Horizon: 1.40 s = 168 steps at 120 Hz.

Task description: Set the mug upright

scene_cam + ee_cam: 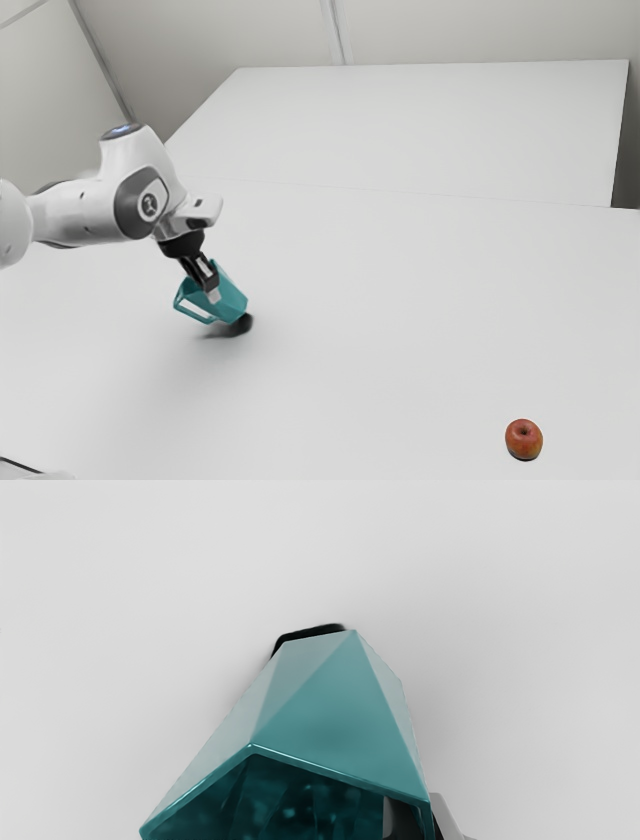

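My gripper [212, 293] reaches down to the teal faceted mug [232, 300] and is shut on its wall. In the wrist view the mug [330, 715] has its open mouth toward my hand; one finger of the gripper [428, 820] is inside the mouth and the other outside the wall. The mug leans, base low toward the exterior view's right, handle toward the left. A black patch lies at its base; whether the base touches the table I cannot tell.
A red apple [524, 439] sits on the white table [400, 320], far from the mug, toward the exterior view's lower right. A large white panel [420, 130] stands behind the table.
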{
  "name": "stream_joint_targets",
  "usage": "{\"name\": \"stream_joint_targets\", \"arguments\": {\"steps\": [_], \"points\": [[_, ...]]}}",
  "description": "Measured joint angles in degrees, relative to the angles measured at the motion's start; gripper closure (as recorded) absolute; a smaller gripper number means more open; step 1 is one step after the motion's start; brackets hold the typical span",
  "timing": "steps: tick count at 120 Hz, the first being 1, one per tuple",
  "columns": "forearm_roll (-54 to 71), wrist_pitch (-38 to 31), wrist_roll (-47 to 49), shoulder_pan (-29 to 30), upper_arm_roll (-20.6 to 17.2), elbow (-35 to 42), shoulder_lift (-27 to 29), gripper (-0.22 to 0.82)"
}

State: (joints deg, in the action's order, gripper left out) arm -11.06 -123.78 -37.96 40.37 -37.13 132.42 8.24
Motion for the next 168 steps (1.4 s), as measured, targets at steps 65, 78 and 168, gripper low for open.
{"name": "stream_joint_targets", "arguments": {"steps": [65, 78, 168], "points": [[5.51, -0.62, 11.9, -0.04, -3.91, 0.88, -1.59, 0.79], [7.02, -0.36, 13.36, -0.2, -3.99, 0.26, -3.16, 0.79], [6.6, 5.28, 17.37, 0.34, -4.12, -8.34, 3.01, 0.04]]}}
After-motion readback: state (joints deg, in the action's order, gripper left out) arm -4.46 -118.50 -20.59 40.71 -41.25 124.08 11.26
